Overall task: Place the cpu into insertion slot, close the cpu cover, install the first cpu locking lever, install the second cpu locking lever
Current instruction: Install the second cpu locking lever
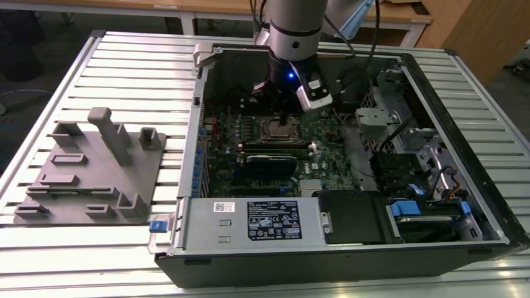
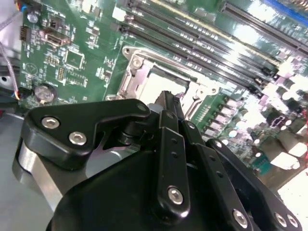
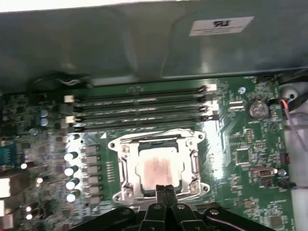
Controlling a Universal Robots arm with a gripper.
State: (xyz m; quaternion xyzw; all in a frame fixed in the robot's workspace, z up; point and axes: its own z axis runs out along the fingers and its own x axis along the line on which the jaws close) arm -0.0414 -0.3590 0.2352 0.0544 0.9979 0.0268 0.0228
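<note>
The cpu [image 3: 156, 167] lies flat in the insertion slot [image 2: 130, 79], its silvery top showing through the square window of the cpu cover [image 3: 126, 166]. The cover lies down around the chip. My gripper [image 3: 165, 191] is shut, its two thin black fingertips pressed together with nothing between them, at the edge of the cover's frame. In the exterior view the gripper [image 1: 284, 118] hangs straight down over the cpu [image 1: 277, 129] inside the open computer case. In the second wrist view the gripper [image 2: 167, 96] hides part of the slot. How the locking levers stand I cannot tell.
Long black memory slots [image 3: 139, 103] run just beyond the slot, with the case wall [image 3: 120, 43] behind them. A black card [image 1: 269, 162] and the power supply [image 1: 248, 220] sit nearer the case front. A grey fixture [image 1: 91, 167] stands on the table at the exterior view's left.
</note>
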